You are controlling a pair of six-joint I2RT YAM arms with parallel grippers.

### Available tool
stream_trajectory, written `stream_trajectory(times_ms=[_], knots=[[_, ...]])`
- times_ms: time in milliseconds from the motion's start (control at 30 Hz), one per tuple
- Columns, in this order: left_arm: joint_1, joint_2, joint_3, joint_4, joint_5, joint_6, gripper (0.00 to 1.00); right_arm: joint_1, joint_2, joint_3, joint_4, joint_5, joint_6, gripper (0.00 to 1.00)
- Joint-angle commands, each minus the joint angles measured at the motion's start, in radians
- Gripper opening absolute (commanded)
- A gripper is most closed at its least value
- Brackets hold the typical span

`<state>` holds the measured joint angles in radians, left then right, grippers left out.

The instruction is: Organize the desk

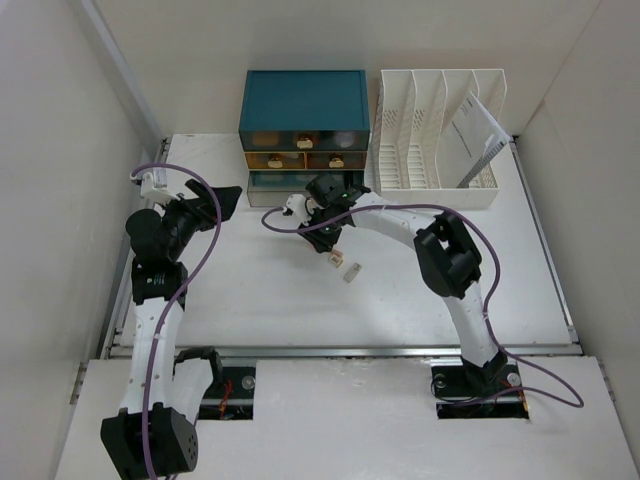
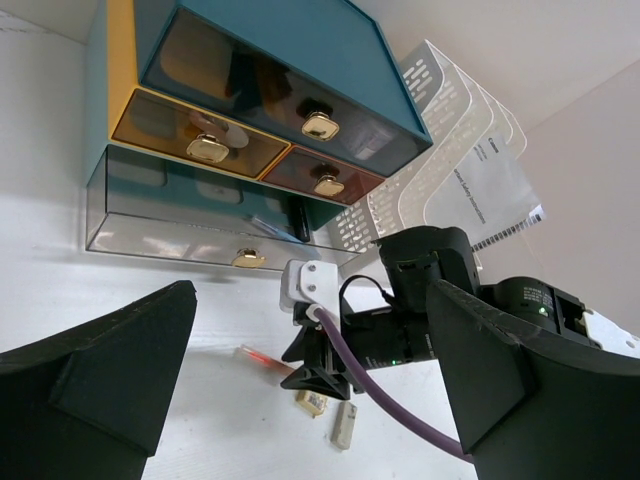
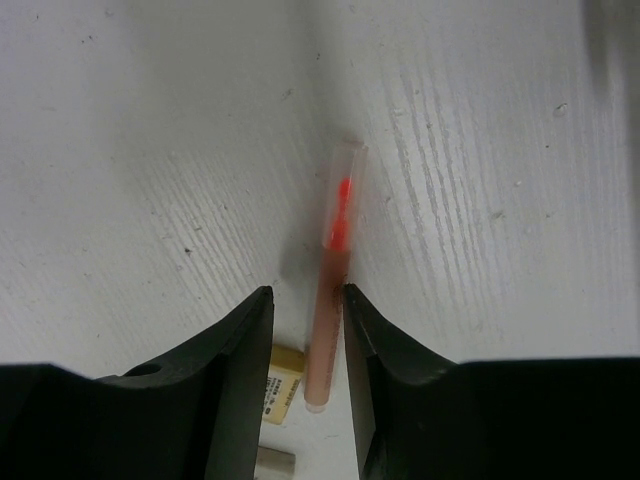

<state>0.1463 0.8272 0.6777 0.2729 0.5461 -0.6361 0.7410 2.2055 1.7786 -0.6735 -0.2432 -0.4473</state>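
The white desk (image 1: 500, 280) holds a thin translucent pen with a red core (image 3: 332, 290). The pen lies flat in front of the teal drawer box (image 1: 303, 100). My right gripper (image 3: 306, 290) points down over the pen with its jaws partly apart. The pen lies between them against the right finger, with a gap on the left side. From the left wrist view the pen (image 2: 262, 358) sticks out to the left of that gripper. My left gripper (image 2: 310, 290) hangs wide open above the desk's left side, holding nothing.
A small yellow eraser (image 2: 310, 402) and a grey-white block (image 2: 345, 425) lie just beside the right gripper. The box's clear bottom drawer (image 2: 180, 215) stands pulled out. A white slotted file rack (image 1: 440, 130) with a paper sheet (image 1: 478, 135) stands at the back right.
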Motion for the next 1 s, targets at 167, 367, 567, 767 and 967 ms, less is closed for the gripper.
stream_trajectory(times_ms=[167,367,567,767,967], knots=[[0.006,-0.022,-0.006,0.054,0.02,0.006,1.0,0.006,0.009,0.028,0.041,0.019,-0.004,0.4],[0.006,-0.022,-0.006,0.054,0.02,0.006,1.0,0.006,0.028,0.028,0.032,0.019,-0.013,0.4],[0.006,-0.022,-0.006,0.054,0.02,0.006,1.0,0.006,0.046,0.028,0.032,0.019,-0.022,0.35],[0.006,-0.022,-0.006,0.054,0.02,0.006,1.0,0.006,0.034,0.028,0.032,0.019,-0.022,0.15],[0.006,-0.022,-0.006,0.054,0.02,0.006,1.0,0.006,-0.039,0.093,0.032,0.096,-0.034,0.12]])
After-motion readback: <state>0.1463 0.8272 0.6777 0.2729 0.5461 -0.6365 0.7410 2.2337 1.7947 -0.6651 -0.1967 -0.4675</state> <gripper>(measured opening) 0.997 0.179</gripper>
